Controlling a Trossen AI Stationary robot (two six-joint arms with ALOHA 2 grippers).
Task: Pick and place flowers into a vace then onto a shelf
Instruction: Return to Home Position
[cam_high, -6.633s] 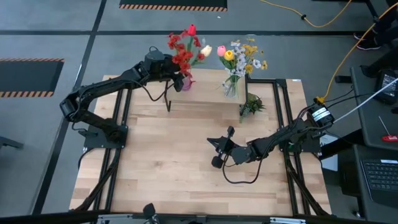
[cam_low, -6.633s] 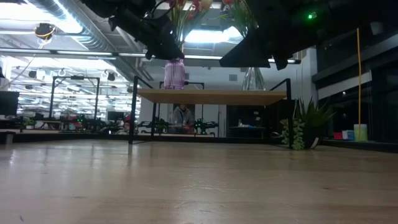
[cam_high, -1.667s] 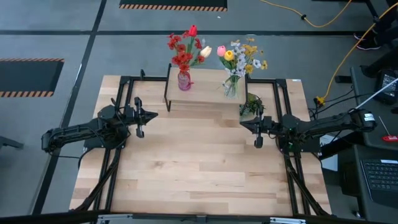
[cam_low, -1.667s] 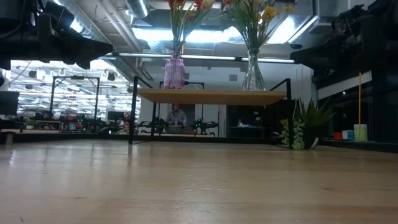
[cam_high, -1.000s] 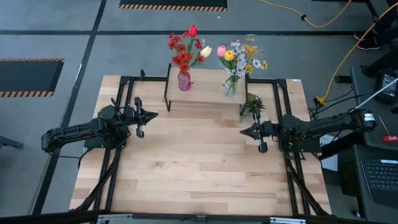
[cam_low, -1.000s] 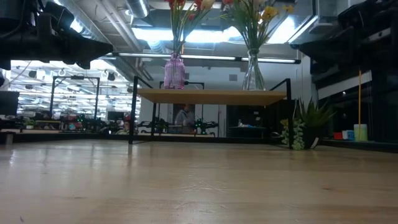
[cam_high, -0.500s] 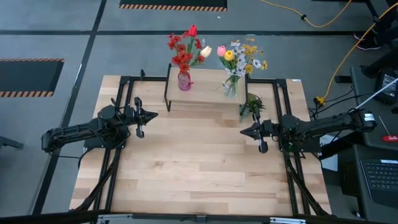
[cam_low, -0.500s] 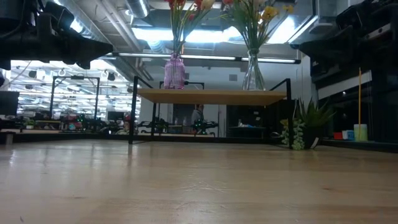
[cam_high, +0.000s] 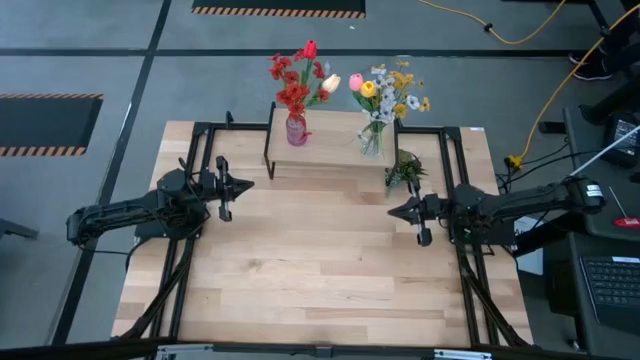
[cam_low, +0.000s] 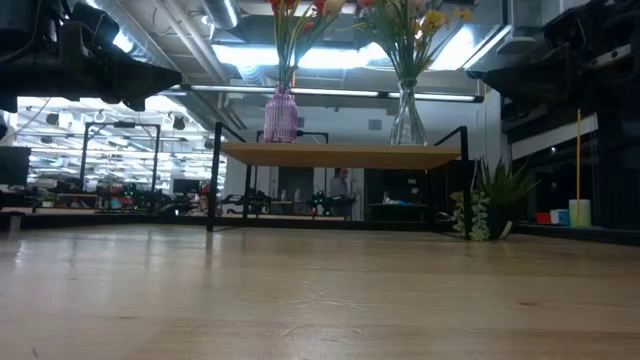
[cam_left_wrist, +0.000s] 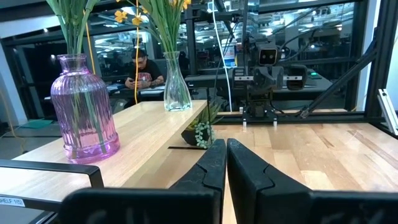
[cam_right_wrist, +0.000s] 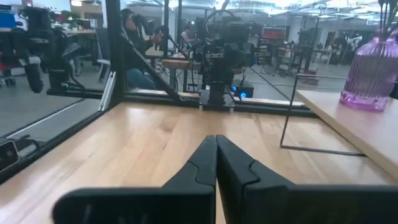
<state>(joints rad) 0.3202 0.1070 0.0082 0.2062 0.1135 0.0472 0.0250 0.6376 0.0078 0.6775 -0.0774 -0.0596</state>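
Left gripper (cam_high: 245, 184) hangs over the table (cam_high: 300, 270) toward 9 o'clock, its fingers (cam_left_wrist: 211, 165) pressed together on nothing. Right gripper (cam_high: 393, 211) faces it from 3 o'clock, fingers (cam_right_wrist: 204, 163) likewise together and empty. At the table's 12 o'clock edge stands the shelf (cam_high: 330, 150). On it, the violet vase (cam_high: 296, 130) at the 9 o'clock end holds red flowers (cam_high: 293, 85); the clear vase (cam_high: 372, 143) at the 3 o'clock end holds yellow, white and pink ones. A potted plant (cam_high: 403, 172) sits just beside the shelf, at its 4 o'clock.
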